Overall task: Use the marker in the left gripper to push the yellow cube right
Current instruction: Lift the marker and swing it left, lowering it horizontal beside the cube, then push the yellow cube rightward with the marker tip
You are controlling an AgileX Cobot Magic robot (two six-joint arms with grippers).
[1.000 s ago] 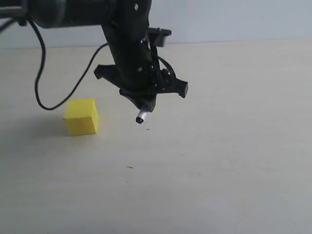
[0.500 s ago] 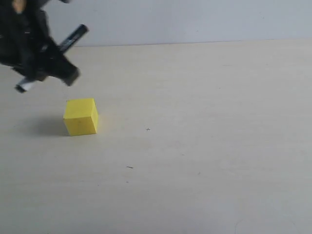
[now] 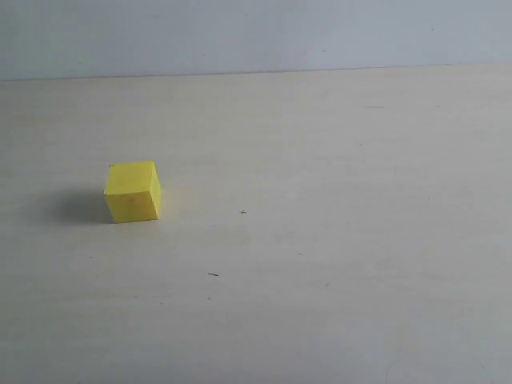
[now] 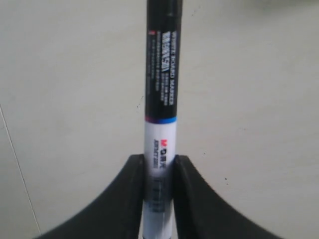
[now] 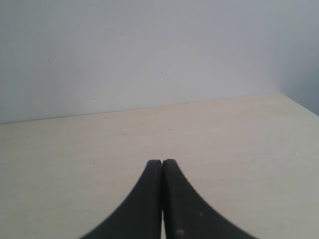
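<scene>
— Where's the cube?
— On the table, near its left edge, sits the yellow cube; only the exterior view shows it.
— Your grip?
— My left gripper clamps the marker, seen only in its wrist view. My right gripper seems pressed closed.

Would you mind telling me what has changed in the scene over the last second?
The left tool, with the marker clamped throughout, swung left from above the middle of the table, past the yellow cube, and out of the exterior view. Nothing was let go. The cube has not moved; the right tool is shut on nothing.
</scene>
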